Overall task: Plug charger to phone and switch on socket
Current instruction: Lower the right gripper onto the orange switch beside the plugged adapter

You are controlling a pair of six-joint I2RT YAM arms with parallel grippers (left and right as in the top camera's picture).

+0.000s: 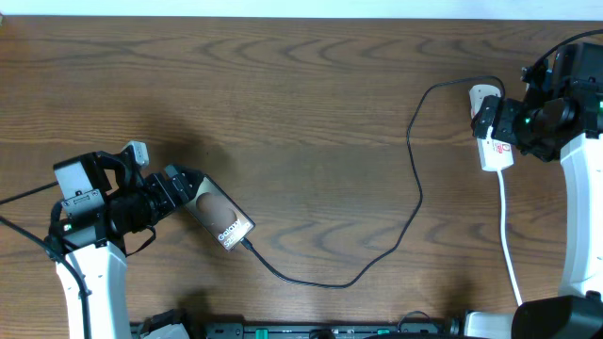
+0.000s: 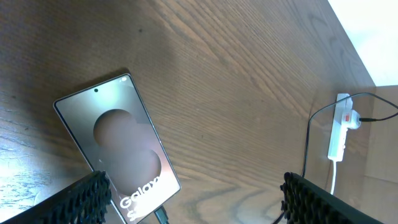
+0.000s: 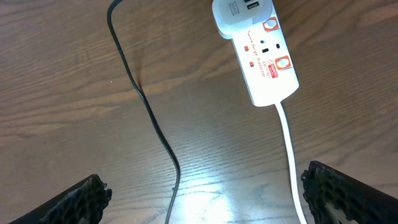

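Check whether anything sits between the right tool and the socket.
Nothing visible does. Only table lies between the right tool and the socket; the charger cable passes to one side, the white cord lies flat, trailing from the socket's end.

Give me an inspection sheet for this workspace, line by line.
Surface: brown wooden table, bare grain.
Job's things: phone lying flat, charger plug at its end, seemingly inserted; socket with white adapter; switch state unclear.
Clutter: nothing seen.
Grippers: left gripper open by phone; right gripper open by socket.
Cables: charger slack, looping; white cord runs toward near table edge.
Surroundings: nothing seen.
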